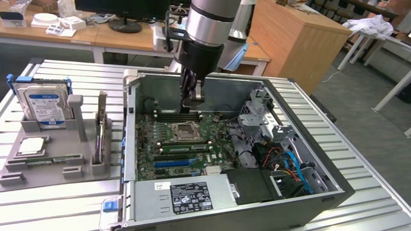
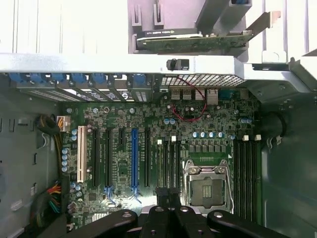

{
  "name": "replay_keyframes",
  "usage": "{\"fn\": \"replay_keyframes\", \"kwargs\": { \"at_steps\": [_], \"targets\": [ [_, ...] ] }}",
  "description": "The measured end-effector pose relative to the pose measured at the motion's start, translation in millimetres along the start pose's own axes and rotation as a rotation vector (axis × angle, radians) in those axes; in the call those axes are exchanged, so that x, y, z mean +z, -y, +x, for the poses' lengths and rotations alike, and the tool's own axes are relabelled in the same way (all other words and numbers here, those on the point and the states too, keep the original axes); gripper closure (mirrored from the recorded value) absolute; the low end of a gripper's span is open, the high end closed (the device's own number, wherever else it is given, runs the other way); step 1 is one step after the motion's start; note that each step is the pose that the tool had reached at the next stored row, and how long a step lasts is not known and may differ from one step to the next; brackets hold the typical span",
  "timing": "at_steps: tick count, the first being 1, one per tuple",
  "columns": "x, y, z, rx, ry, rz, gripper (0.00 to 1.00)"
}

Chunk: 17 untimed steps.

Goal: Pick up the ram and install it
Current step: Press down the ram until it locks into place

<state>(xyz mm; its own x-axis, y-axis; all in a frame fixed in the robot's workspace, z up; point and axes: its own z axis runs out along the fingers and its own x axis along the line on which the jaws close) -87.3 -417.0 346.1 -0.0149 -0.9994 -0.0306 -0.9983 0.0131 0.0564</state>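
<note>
The hand (image 1: 190, 107) is closed and about level with the rim of the open computer case (image 1: 334, 185), over the memory slots (image 1: 173, 116) beside the CPU socket (image 1: 185, 130). A ram (image 1: 183, 147) stick sits seated on the motherboard (image 1: 160, 139), likely pressed home

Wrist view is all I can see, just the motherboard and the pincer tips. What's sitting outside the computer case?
Observer: A grey holder on the exterior view's left carries a hard drive, standing upright.
Operator: How does the arm stand?
Observer: It reaches straight down from above; the pincer hangs shut high above the board, in line with the black slots on the near side of the CPU socket.
Operator: Anything in the case I'm missing?
Observer: A power supply with a dark label sits at the near end.
</note>
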Motion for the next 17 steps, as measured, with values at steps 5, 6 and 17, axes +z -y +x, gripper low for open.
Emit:
{"fn": "replay_keyframes", "kwargs": {
  "at_steps": [5, 6, 17],
  "targets": [
    [-0.3, 0.9, 0.0, 0.0, -0.0005, -0.0003, 0.89],
    [-0.4, 3.1, -0.1, 0.0, -0.0005, -0.0003, 0.89],
    [-2.0, 32.4, -0.5, 0.0, -0.0003, -0.0002, 0.89]
  ]
}}
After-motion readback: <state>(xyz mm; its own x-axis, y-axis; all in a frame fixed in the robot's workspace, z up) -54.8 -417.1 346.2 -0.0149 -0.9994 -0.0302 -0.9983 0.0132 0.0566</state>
